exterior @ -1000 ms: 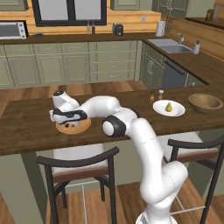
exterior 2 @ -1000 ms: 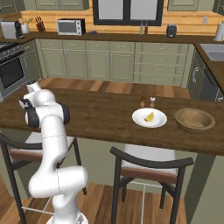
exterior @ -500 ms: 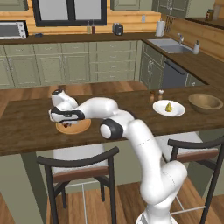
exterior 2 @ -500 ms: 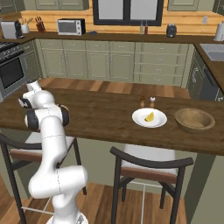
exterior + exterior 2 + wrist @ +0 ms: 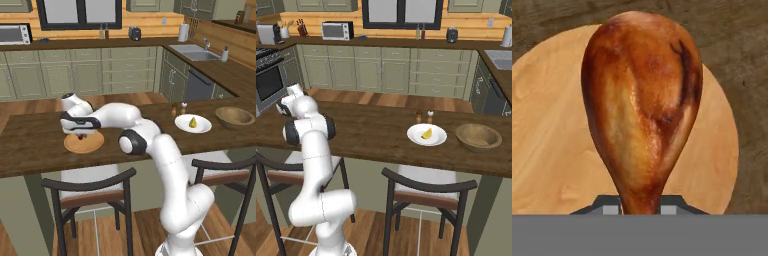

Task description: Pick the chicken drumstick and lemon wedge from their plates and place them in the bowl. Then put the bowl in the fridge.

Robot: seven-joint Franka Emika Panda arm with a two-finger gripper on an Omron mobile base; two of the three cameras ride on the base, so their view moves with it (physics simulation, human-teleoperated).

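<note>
Left base view is dominated by the long dark wooden counter, on which every loose item of the task is laid out in a row so that each can be reached from the stool side. No fridge is made out in these frames, so the final step is judged to call for the base to be driven elsewhere. At the far right end of the counter the deep wooden bowl is stood upright with nothing seen inside it, apparently ready to receive both foods. Just beside it the white plate is set, with the lemon wedge lying untouched at its middle; two small shakers are stood just behind that plate. Well apart, toward the left end, the tan wooden plate is laid flat, and the arm is stretched across to it with the gripper raised above it. In the hand view the chicken drumstick is seen held over the plate, and the jaws are closed on its thin bone end, presumably because that narrow end fits between the fingers better than the meaty part. A grasp is judged to be made, with the lift under way and the long carry to the bowl not yet done.
</note>
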